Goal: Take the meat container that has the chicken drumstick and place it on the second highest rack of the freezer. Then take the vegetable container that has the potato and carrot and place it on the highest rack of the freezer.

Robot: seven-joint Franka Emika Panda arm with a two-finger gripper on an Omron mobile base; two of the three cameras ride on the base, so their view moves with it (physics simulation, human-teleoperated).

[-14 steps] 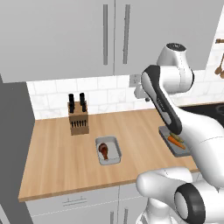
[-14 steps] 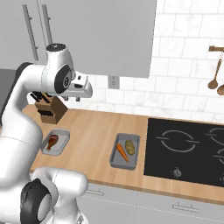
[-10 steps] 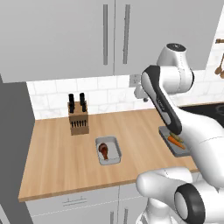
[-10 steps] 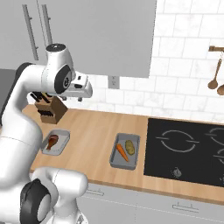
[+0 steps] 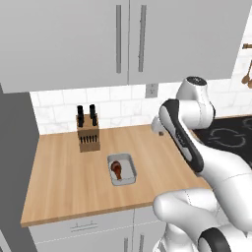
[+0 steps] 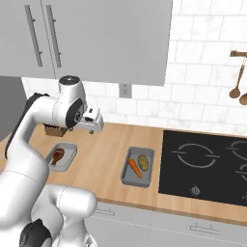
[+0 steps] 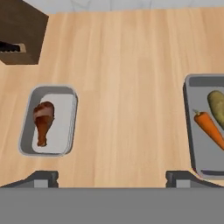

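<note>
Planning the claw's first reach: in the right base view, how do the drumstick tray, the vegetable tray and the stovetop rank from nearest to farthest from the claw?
1. Drumstick tray: just below and left of the claw, on the counter.
2. Vegetable tray: further right, holding the carrot and potato.
3. Stovetop: farthest, beyond the vegetable tray on the right.

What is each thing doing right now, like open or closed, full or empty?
Meat container: on the counter, holding the chicken drumstick.
Vegetable container: on the counter, holding the carrot and potato side by side.
Gripper: open, fingers empty, above the counter between the containers.
Upper cabinets: doors closed.
Knife block: upright, knives in it.
Stove: no pots on it.
</note>
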